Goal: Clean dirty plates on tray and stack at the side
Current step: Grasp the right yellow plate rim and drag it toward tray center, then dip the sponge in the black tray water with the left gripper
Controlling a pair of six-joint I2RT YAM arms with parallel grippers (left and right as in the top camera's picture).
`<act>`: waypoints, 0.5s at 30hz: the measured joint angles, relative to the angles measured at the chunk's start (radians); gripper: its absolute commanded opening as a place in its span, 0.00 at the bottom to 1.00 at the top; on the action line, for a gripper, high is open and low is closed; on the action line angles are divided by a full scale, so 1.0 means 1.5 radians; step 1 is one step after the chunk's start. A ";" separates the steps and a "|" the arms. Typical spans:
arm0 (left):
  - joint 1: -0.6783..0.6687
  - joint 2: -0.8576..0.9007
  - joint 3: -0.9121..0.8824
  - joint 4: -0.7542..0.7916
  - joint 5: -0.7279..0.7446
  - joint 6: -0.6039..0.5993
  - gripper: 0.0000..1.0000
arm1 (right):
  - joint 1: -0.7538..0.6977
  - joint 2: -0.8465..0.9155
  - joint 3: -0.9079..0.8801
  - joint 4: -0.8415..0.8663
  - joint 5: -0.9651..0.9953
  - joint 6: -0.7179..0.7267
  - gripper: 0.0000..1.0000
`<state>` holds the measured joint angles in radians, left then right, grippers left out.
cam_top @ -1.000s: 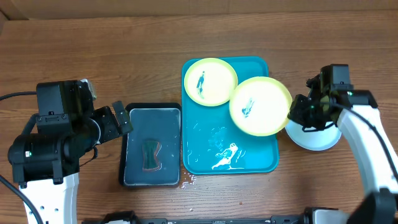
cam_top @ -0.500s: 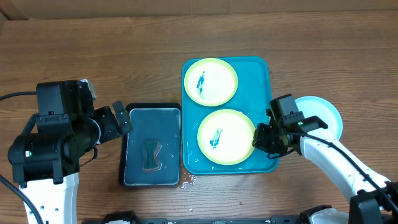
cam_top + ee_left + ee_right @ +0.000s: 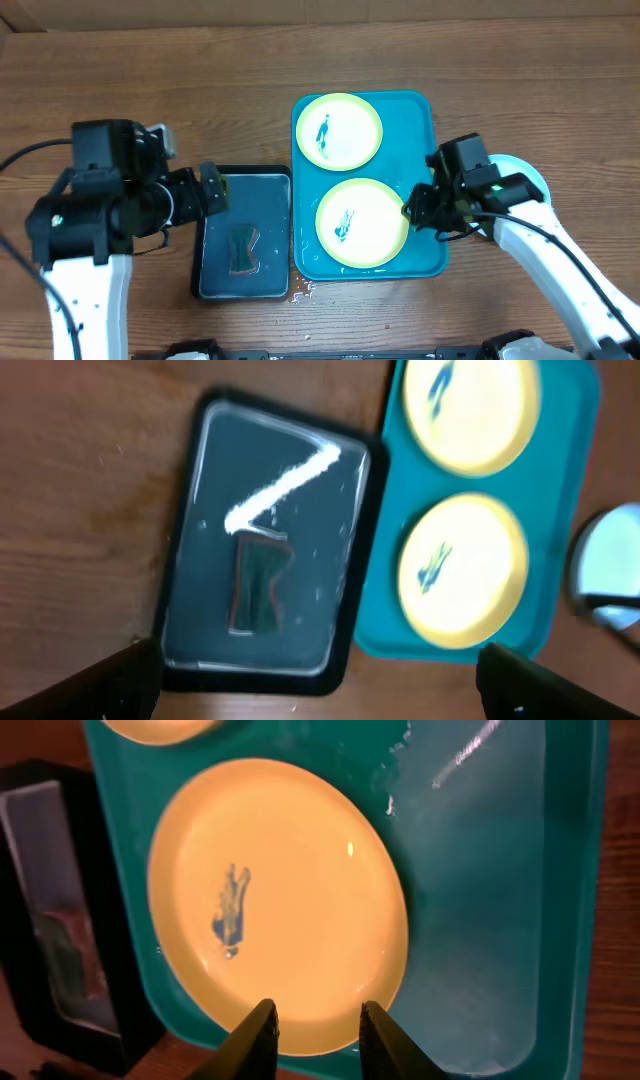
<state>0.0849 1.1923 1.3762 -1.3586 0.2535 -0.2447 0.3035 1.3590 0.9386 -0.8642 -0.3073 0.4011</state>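
Plainly right tool (image 3: 312, 1032) half-open, empty, over near rim of smeared plate (image 3: 290, 890); left tool (image 3: 213, 187) wide, empty.

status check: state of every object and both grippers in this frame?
far plate: on tray, blue smear
near plate: flat on tray, blue smear
light blue plate: off tray, partly hidden
tray: wet, holds two plates
dark tray: holds water and sponge
sponge: lying in dark tray
left gripper: open, holds nothing
right gripper: open, at near plate's rim

Wooden table (image 3: 120, 60), turquoise tray (image 3: 415, 130), dark tray (image 3: 250, 171), pale-blue plate (image 3: 522, 166)
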 measured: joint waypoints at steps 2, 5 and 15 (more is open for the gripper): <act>-0.005 0.015 -0.043 0.015 0.002 0.011 0.93 | 0.000 -0.023 0.008 -0.013 -0.001 -0.003 0.29; -0.021 0.043 -0.120 0.066 0.004 0.023 0.77 | 0.000 -0.040 0.010 -0.033 -0.001 -0.006 0.29; -0.113 0.203 -0.262 0.190 -0.068 0.002 0.32 | 0.000 -0.039 0.010 -0.059 0.000 -0.006 0.29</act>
<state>-0.0841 1.4967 0.9833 -1.0729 0.1516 -0.2424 0.3035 1.2999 0.9535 -0.9527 -0.3077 0.3920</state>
